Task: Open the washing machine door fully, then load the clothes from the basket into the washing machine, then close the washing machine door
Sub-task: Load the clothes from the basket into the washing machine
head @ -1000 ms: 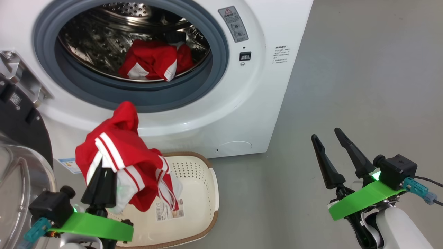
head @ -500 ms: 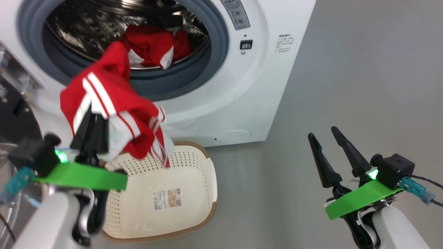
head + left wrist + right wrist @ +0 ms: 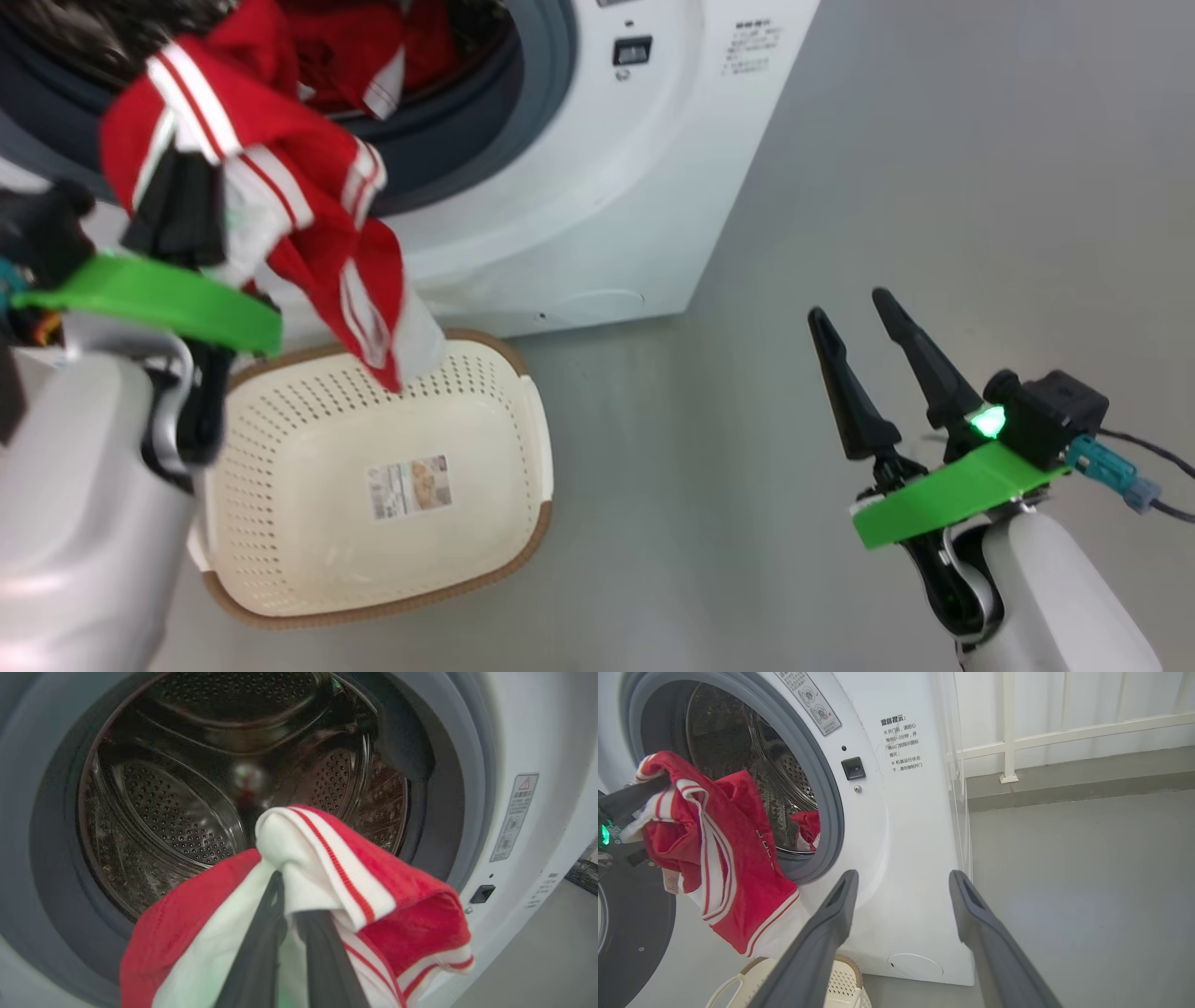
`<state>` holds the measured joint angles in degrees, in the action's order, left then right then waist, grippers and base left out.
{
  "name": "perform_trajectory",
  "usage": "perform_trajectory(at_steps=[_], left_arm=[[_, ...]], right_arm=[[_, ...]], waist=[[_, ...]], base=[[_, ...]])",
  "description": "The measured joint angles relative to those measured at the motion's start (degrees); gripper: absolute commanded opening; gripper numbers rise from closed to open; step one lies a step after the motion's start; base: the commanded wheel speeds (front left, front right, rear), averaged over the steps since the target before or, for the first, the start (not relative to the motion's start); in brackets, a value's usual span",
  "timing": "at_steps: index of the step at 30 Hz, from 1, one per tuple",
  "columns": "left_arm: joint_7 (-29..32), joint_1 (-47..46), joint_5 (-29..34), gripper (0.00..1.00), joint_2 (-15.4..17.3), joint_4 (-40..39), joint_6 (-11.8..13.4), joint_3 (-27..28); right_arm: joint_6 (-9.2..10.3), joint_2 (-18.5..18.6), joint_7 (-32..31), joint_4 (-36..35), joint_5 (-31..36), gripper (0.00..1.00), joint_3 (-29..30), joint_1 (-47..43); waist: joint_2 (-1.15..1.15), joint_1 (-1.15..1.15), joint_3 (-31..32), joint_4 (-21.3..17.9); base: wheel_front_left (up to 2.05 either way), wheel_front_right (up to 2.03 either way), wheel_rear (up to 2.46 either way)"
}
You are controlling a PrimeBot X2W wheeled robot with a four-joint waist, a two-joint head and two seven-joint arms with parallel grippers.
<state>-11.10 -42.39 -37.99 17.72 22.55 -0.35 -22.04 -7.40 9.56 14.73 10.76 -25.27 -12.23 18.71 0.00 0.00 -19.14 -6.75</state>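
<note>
Head view, left hand: I see my left hand at the upper left, fingers closed on the held garment, red with white stripes.
Head view, held garment: it hangs in front of the washing machine opening, and its lowest fold hangs over the far rim of the basket.
Head view, basket: it sits on the floor at lower left, just before the machine, with the label sticker on its bottom in plain sight.
Head view, second garment: red, inside the opening at the top edge.
Head view, right hand: at lower right, fingers spread, gripping nothing, well apart from the machine.
Left wrist view: the two fingers stand together at bottom centre, with white and red cloth bunched over them. Behind is the steel drum, ringed by the grey seal.
Right wrist view: my right fingers are spread at the bottom. The held garment drapes at left before the seal. The second garment lies low in the drum. The washing machine door is black, at lower left, swung open. The filter cap is at bottom centre.
</note>
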Motion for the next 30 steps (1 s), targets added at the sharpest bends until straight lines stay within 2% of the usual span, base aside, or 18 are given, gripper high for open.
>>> perform_trajectory(at_steps=[11,18,30], left_arm=[[0.0,-14.15,-0.6,0.0,-1.14,18.48,-2.98,1.29],[-0.01,-24.0,-0.4,0.0,-1.19,27.6,-3.97,1.15],[-1.18,-35.55,1.87,0.0,-0.67,37.35,-4.97,-0.49]], right_arm=[[0.0,-1.19,0.0,-0.7,0.62,1.0,-0.75,2.94],[0.0,-2.66,0.0,-1.81,1.57,1.0,-1.03,3.96],[0.0,-4.64,0.0,-2.75,1.98,1.0,-0.99,5.21]], waist=[[0.0,0.0,-6.1,-2.94],[0.0,0.0,-10.31,-5.12],[0.0,0.0,-15.89,-9.71]], base=[[0.0,0.0,0.0],[0.0,0.0,0.0],[0.0,0.0,0.0]])
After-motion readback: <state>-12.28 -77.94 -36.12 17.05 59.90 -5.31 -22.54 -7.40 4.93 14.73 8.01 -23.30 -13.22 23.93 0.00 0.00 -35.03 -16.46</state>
